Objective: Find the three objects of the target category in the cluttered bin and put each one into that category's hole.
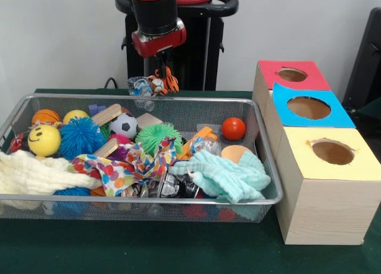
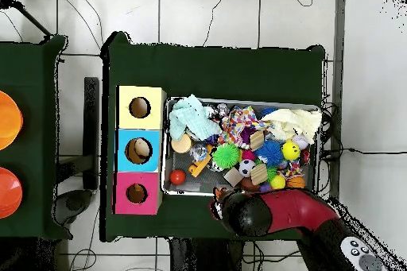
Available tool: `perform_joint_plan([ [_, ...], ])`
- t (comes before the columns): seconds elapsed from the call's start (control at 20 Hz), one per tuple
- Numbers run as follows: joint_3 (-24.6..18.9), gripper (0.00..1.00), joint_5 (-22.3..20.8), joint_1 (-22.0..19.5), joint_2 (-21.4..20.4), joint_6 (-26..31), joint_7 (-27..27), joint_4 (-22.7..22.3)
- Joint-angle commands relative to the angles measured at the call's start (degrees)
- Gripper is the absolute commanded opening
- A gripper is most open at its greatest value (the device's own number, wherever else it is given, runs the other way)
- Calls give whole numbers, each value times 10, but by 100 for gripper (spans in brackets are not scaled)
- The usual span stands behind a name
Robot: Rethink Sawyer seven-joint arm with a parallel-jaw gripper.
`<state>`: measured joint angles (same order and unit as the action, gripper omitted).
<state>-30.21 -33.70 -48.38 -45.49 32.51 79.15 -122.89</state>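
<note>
- The gripper is hanging above the wire bin's far edge, its jaws clamped on a small orange-and-white toy.
- Balls, cloths and blocks are lying in the bin.
- The three-hole box is standing just beside the bin on the green surface.

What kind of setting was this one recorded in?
Probably a robotics lab test bench: a green-covered table holds a wire mesh bin crammed with toys and cloths, beside wooden sorting boxes with coloured, holed tops. The overhead view shows cables on a tiled floor.

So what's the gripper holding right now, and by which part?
The gripper is shut on a small orange striped toy, pinched by its top; the exact part cannot be told.
</note>
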Motion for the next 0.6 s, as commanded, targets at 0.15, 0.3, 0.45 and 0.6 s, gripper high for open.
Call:
perform_joint_plan([
  [0.15, 8, 0, 24, 4, -82, -55, 84, -74],
  [0.3, 17, 0, 20, 9, -80, -65, 88, -81],
  [0.45, 31, 0, 12, 20, -70, -85, 100, -86],
  [0.6, 46, 0, 2, 32, -58, -104, 106, -88],
])
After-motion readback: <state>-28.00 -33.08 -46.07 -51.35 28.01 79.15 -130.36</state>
